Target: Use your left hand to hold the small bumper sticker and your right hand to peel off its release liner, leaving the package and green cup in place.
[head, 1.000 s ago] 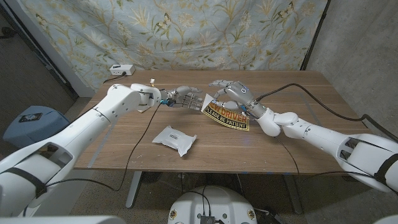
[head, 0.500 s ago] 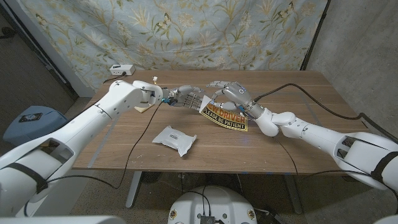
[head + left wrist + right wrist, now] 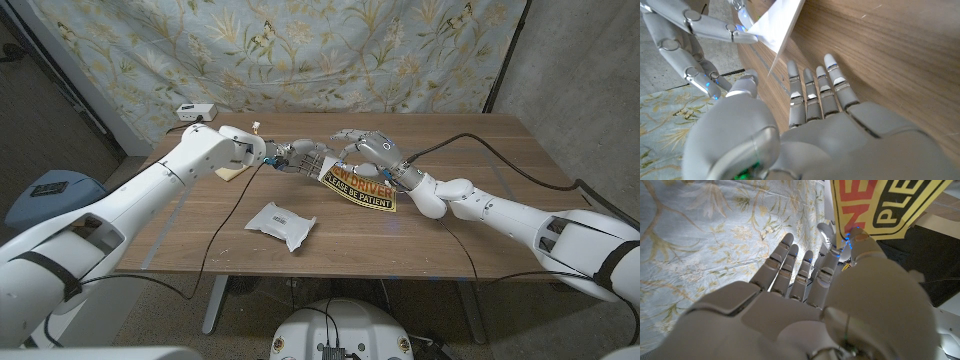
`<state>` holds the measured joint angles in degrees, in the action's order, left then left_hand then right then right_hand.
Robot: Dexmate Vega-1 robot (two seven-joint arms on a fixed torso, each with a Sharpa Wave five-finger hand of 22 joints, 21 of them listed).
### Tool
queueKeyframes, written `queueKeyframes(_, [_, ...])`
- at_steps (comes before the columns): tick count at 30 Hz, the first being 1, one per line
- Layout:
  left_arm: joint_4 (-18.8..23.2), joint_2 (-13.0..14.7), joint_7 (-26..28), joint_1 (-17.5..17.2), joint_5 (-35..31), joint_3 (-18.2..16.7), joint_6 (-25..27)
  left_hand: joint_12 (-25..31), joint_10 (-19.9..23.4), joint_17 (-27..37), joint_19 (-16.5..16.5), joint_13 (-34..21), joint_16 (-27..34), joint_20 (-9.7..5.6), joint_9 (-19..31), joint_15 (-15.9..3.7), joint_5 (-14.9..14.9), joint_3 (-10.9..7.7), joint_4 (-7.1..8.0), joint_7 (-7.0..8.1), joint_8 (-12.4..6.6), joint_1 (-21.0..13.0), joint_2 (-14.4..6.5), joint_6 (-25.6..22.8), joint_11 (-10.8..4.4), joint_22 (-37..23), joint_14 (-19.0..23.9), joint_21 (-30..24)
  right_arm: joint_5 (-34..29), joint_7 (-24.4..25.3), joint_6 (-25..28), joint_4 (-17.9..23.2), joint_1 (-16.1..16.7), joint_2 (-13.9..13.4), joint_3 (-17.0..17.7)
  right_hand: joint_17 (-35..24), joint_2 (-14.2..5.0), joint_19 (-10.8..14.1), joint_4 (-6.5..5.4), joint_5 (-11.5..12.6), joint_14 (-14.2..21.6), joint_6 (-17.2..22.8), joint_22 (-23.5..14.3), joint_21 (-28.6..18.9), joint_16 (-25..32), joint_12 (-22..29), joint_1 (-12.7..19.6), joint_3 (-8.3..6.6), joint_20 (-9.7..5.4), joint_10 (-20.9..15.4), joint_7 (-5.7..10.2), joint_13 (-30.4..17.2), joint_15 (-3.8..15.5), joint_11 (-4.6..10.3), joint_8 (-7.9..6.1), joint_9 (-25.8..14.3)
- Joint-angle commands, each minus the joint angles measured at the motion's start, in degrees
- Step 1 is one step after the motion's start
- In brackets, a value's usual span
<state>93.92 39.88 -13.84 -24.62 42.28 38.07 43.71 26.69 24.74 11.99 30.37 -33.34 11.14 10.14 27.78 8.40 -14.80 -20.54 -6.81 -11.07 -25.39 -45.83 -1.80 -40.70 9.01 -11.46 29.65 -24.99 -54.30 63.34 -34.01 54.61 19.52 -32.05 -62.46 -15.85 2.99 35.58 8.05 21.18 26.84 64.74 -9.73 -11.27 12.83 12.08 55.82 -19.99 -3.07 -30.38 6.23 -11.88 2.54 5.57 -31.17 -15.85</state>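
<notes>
A: Step in hand?

B: Judged as the handover before the peel. Bumper sticker (image 3: 362, 190) at the middle of the head view, tilted, pinched at its upper edge by the right hand (image 3: 368, 150) between thumb and a fingertip. Hard to tell whether its low edge touches the table (image 3: 480, 210). Left hand (image 3: 300, 160) just left of it, fingers straight and side by side, gripping nothing as far as seen. Sheet's pointed corner just beside the left thumb, seemingly apart.

A: Next move?

B: Probably closing the left thumb and fingers on that near corner, then freeing the right fingertips to pick at the liner's edge. Calls for a fine pinch: thin sheet, little to catch.

A: Materials?

B: Glossy yellow face, black band, red and yellow lettering. Plain white back, stiff enough to stay flat in the air. White crinkled package (image 3: 281, 223) lower left of centre, lying on matte wood grain, well apart.
</notes>
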Motion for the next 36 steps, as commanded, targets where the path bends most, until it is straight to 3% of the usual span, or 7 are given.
queueKeyframes(1, [-2.1, -1.0, -2.0, 2.2, -2.2, 2.2, 1.3, -0.1, 0.0, 0.0, -0.3, -0.2, 0.1, 0.24, 0.3, 0.21, 0.1, -0.31, -0.44, 0.03, 0.37, -0.1, -0.2, 0.2, 0.25, 0.0, -0.1, 0.1, 0.3, 0.1, 0.2, 0.4, 0.0, 0.2, -0.2, -0.2, -0.29, -0.2, -0.09, -0.2, -0.1, 0.1, -0.1, 0.1, 0.2, 0.0, 0.4, 0.18, -0.07, -0.3, 0.2, -0.1, 6.88, -0.25, -0.35, -0.2])
queueKeyframes(7, [-3.4, -1.6, -2.2, 3.0, -3.3, 2.9, 1.9, 0.5, 1.0, 0.0, 0.3, -0.4, 0.6, 0.34, 0.6, 0.01, 0.0, -0.86, -1.05, 0.07, 0.07, -0.9, -0.6, -0.9, 0.09, -0.1, 0.6, -0.1, 0.3, 0.3, 0.3, -0.1, 0.0, 0.4, -0.3, -0.2, -0.14, -0.2, -0.1, -0.3, 0.0, 0.1, -0.1, 0.1, 0.1, 0.0, 0.3, 0.24, -0.07, -0.4, 0.29, -0.1, 6.92, 0.7, -0.45, -0.2])
queueKeyframes(8, [-3.8, -1.6, -2.8, 3.1, -3.4, 3.0, 1.6, 0.6, 1.2, 0.0, 0.6, -0.5, 0.7, 0.24, 0.7, -0.16, 0.0, -0.96, -1.13, 0.02, 0.04, -0.9, -0.7, -1.0, -0.04, -0.1, 0.9, -0.2, 0.3, 0.4, 0.3, -0.1, -0.1, 0.5, -0.3, -0.1, -0.11, -0.2, -0.11, -0.2, 0.0, 0.0, -0.1, 0.1, 0.1, 0.1, 0.3, 0.2, -0.07, -0.6, 0.27, -0.1, 6.93, -2.26, -0.55, -0.2])
queueKeyframes(10, [-4.3, -1.9, -2.9, 3.4, -3.8, 3.2, 1.6, 1.0, 1.9, 0.1, 0.9, -0.6, 0.9, 0.18, 0.8, -0.43, -0.1, -1.14, -1.28, 0.21, -0.24, -1.1, -0.8, -1.8, -0.4, -0.1, 1.5, -0.4, 0.3, 0.5, 0.4, -0.3, -0.1, 0.7, -0.4, -0.1, -0.1, -0.2, -0.12, -0.2, 0.0, 0.0, -0.1, 0.1, 0.0, 0.0, 0.2, 0.18, -0.07, -0.3, 0.21, -0.1, 6.85, -0.85, -0.63, -0.2])
queueKeyframes(14, [-5.0, -2.2, -3.0, 3.7, -4.4, 3.6, 1.8, 2.0, 3.8, 0.1, 2.3, -0.9, 1.5, -0.4, 1.2, -1.73, -0.2, -1.47, -1.87, 1.01, -0.9, -1.7, -0.7, -3.6, -1.44, -0.1, 3.3, -1.0, 0.4, 0.5, 0.5, -0.6, -0.2, 0.9, -0.4, -0.1, -0.07, -0.2, -0.12, -0.2, 0.0, 0.0, -0.1, 0.1, 0.0, 0.0, 0.2, 0.16, -0.06, -0.4, 0.2, -0.1, 6.8, -0.63, -0.66, -0.2])
queueKeyframes(24, [-5.1, -2.7, -1.8, 3.2, -4.7, 2.9, 2.1, 7.5, 15.2, 0.7, 11.2, -2.9, 5.5, -5.53, 1.7, -8.33, -1.5, -4.42, -3.21, 4.56, -5.31, -7.4, -2.6, -16.0, -7.48, -0.3, 15.0, -5.3, 0.7, 0.5, 0.9, -0.8, -0.3, 1.0, -0.5, 0.0, 0.05, -0.2, -0.06, -0.2, 0.1, 0.1, -0.1, 0.1, -0.1, 0.0, 0.3, 0.09, -0.09, -0.4, 0.12, -0.1, 6.79, -0.61, -0.74, -0.2])
queueKeyframes(36, [-4.0, -2.9, 0.1, 1.8, -3.8, 1.4, 2.3, 9.2, 20.4, 1.7, 13.4, -3.7, 7.5, -7.36, 1.2, -10.71, -1.8, -5.68, -3.45, 5.71, -6.7, -10.5, -3.6, -20.0, -9.46, -0.5, 18.7, -7.0, 0.8, 0.0, 1.4, 0.5, 0.1, 0.3, -0.2, 0.0, 0.06, -0.2, -0.07, -0.1, 0.2, 0.0, -0.1, 0.1, -0.2, 0.0, 0.3, -0.01, -0.1, -0.4, 0.01, -0.1, 6.78, -0.55, -0.75, -0.2])
